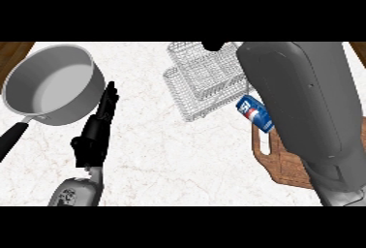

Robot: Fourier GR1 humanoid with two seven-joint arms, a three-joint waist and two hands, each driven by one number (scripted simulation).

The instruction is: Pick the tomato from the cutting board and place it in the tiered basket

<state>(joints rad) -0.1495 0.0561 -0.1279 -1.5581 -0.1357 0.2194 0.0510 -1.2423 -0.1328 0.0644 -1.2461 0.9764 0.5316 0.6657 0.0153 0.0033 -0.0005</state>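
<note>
- The right forearm (300, 106) runs from 5 o'clock up to 1 o'clock. It crosses the cutting board (280, 167) at 4 o'clock and ends beside the tiered basket (204, 80) at 12 o'clock.
- Only a small dark part of the right hand (213, 46) shows, at the top edge over the basket's far rim. I cannot tell whether it is open, closed, or holding anything.
- The tomato shows nowhere. It may be in that hand or hidden under the forearm on the board; the view does not settle which.
- Judging by the arm's reach, the step in hand is likely the carry to the basket or the release there.
- To do that step well, bring the hand over the middle of a tier rather than its wire rim, and lower it before letting go so the round tomato cannot roll out.
- The arm should be lifted as it draws back toward 5 o'clock. A blue can (255, 112) lies just beside the forearm, between basket and board, and a low sweep could knock it.
- The left hand (97, 131) shows at 8 o'clock above the counter (172, 155). It is open, fingers straight toward 12 o'clock, and holds nothing. It rests near the pot (50, 85) at 10 o'clock; whether the fingertips touch the pot's wall is unclear.
</note>
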